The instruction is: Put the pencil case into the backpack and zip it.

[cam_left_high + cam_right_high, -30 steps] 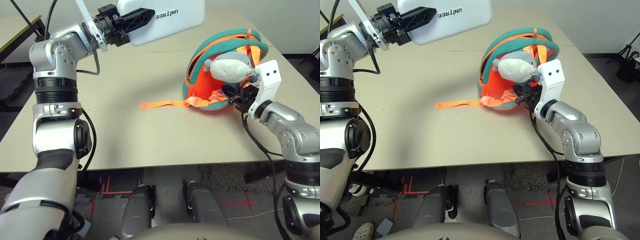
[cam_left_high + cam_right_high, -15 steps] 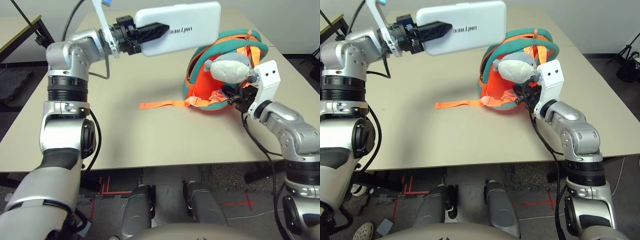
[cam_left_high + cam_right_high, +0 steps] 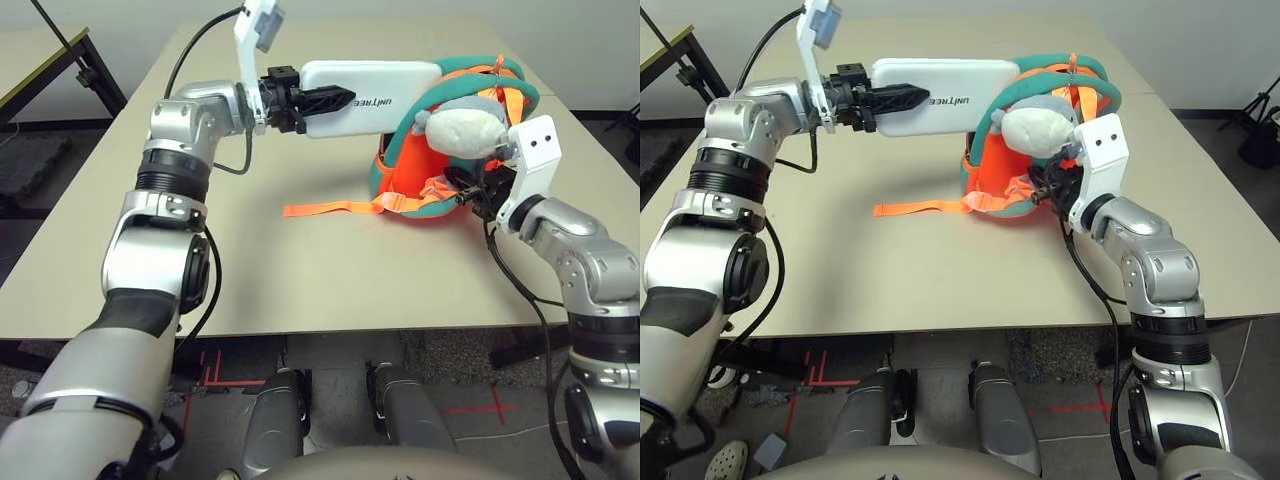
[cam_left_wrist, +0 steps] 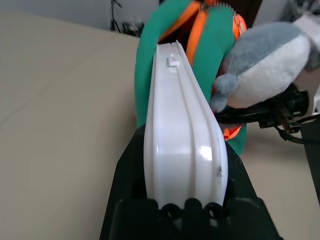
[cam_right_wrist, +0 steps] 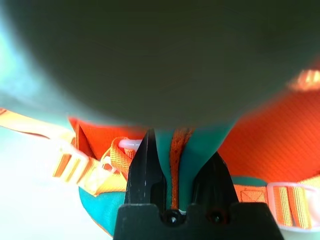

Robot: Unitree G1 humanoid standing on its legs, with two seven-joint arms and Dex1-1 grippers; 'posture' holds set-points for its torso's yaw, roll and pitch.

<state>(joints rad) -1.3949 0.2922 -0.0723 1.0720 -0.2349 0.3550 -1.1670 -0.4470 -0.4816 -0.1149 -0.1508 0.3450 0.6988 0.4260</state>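
Backpack (image 3: 420, 180) on beige table (image 3: 300, 270); possibly grey floor.

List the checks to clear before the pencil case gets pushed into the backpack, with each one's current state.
1. Left gripper clamped on the pencil case: ok, fingers on both faces in the left wrist view.
2. Case lifted clear of the table: ok.
3. Case's far end at the backpack teal rim: ok, it meets the rim.
4. Right gripper holding the backpack: ok, shut on a teal and orange strip.
5. Opening wide enough for the case: cannot tell.
6. Plush charm clear of the case's path: cannot tell, it sits close beside the case's end.
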